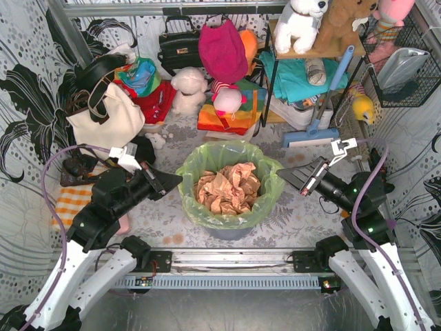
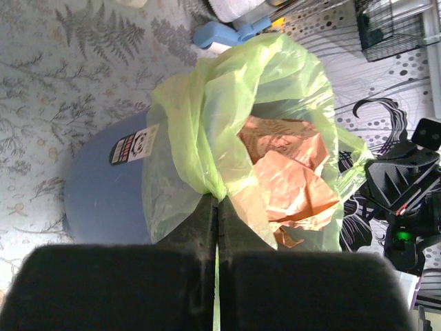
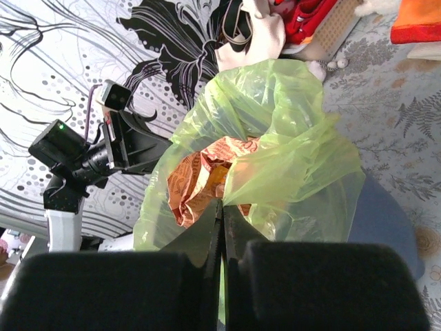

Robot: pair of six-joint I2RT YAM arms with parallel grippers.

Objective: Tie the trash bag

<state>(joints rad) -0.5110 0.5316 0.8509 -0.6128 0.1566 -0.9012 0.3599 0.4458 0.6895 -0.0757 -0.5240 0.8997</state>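
The trash bag [image 1: 207, 153] is thin light-green plastic lining a round blue-grey bin [image 1: 227, 232] at the table's middle. Crumpled tan-orange paper [image 1: 227, 187] fills it. My left gripper [image 1: 178, 181] is at the bag's left rim. In the left wrist view it [image 2: 218, 198] is shut on a gathered fold of the bag [image 2: 207, 103], beside the bin wall [image 2: 103, 200]. My right gripper [image 1: 281, 172] is at the right rim. In the right wrist view it [image 3: 223, 203] is shut on the bag's edge [image 3: 289, 138], with the paper [image 3: 193, 172] just beyond.
Behind the bin lie a white handbag [image 1: 103, 121], a black bag [image 1: 179, 45], plush toys [image 1: 189, 89] and folded cloths. A shelf [image 1: 303, 55] and a blue broom [image 1: 324, 96] stand at back right, with a wire basket [image 1: 403, 62] on the right wall. An orange checked cloth [image 1: 72, 200] lies left.
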